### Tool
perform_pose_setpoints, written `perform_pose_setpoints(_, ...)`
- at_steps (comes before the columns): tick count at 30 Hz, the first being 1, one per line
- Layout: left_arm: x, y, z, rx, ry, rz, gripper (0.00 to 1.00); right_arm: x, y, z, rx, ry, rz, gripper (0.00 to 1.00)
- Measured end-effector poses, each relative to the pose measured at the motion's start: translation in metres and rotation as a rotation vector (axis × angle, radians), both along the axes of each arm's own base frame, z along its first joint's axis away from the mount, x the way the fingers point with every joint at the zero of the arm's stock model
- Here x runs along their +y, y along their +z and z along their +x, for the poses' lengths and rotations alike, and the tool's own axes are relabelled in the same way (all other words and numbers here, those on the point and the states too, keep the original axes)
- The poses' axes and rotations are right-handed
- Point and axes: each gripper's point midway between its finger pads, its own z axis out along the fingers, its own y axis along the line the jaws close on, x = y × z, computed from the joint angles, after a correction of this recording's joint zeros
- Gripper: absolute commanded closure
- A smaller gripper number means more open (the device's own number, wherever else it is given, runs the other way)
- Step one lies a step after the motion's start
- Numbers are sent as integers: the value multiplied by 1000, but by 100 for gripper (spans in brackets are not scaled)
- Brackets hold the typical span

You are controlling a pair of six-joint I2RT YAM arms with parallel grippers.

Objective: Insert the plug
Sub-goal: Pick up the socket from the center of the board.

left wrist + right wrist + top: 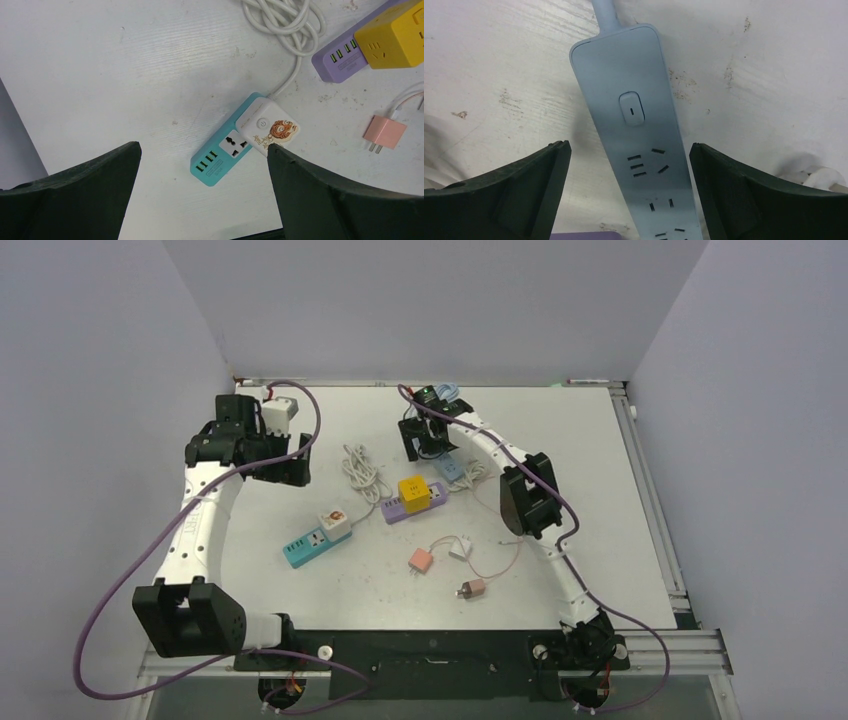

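A white, scuffed bench (600,490) stands between pale grey walls, with both arms reaching out over it.

The pink plug (384,132) lies flat and loose near the middle of the bench, its two prongs bare and a thin cable leading off it. It sits in no socket and neither arm touches it. Just beside it in the overhead view lie a small white plug (460,548) and a brownish plug (470,589), also loose.

Left of the pink plug is a teal power strip (220,160). A white adapter (272,131) with a tiger picture sits in one end of it, and a socket face and a row of small ports show beside it. A white cable (285,20) runs from that end to a loose coil farther back. Behind the pink plug lies a purple power strip (340,62) with a yellow cube (392,40) seated on top. Farther back again is a light blue power strip (639,115), its switch and socket slots facing up.

The left gripper (203,147) hangs over the bench, looking down on the teal strip, jaws spread wide and holding nothing. The right gripper (629,145) hangs low over the light blue strip, jaws spread wide with one finger on each side of it. Bare bench shows between each finger and the strip, so it grips nothing.
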Motion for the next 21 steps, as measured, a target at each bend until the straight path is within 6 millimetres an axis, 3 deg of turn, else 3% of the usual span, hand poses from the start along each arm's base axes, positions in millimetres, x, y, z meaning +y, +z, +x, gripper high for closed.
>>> perform_pose_setpoints(3, 0, 3, 1, -2, 0, 0, 4, 1, -8, 4, -5, -3, 7, 40)
perform_pose_setpoints(6, 0, 7, 4, -11, 2, -3, 4, -2, -13, 11, -22, -23, 13, 75)
perform_pose_setpoints(9, -1, 6, 5, -7, 1, -7, 4, -7, -17, 18, -35, -68, 36, 91)
perform_pose_setpoints(15, -2, 6, 5, -9, -3, -11, 4, -28, 0, 25, -68, -198, 84, 94)
perform_pose_setpoints(18, -3, 7, 5, -11, -5, -16, 4, -40, 33, 27, -120, -236, 99, 94)
perform_pose_setpoints(21, -5, 8, 6, -16, -8, -21, 4, -52, 82, 22, -197, -249, 119, 94)
